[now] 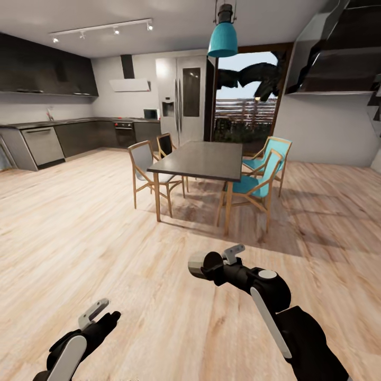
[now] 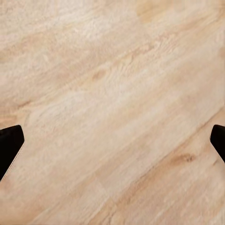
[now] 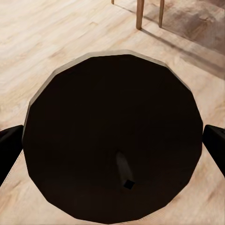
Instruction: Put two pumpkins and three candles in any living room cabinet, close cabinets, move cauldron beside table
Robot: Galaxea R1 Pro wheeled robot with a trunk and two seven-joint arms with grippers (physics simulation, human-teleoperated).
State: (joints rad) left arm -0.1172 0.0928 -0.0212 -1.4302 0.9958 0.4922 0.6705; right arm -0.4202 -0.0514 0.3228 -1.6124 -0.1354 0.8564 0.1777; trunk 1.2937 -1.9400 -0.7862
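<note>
Right gripper [image 1: 214,263] clamped on candle [image 1: 198,264], held sideways above wood floor [image 1: 79,222]; in right wrist view candle's dark end [image 3: 115,136] sits between both fingertips [image 3: 9,147]; left gripper [image 1: 98,312] low over bare floor, fingers [image 2: 9,145] spread wide, nothing between; dining table [image 1: 198,159] with four chairs [image 1: 145,166] ahead, well apart from both arms; kitchen units [image 1: 74,135] at back left.

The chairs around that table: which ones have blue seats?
The two chairs on the right side of the dining table have turquoise seats and backs. The two chairs on its left side are grey and dark instead.
</note>
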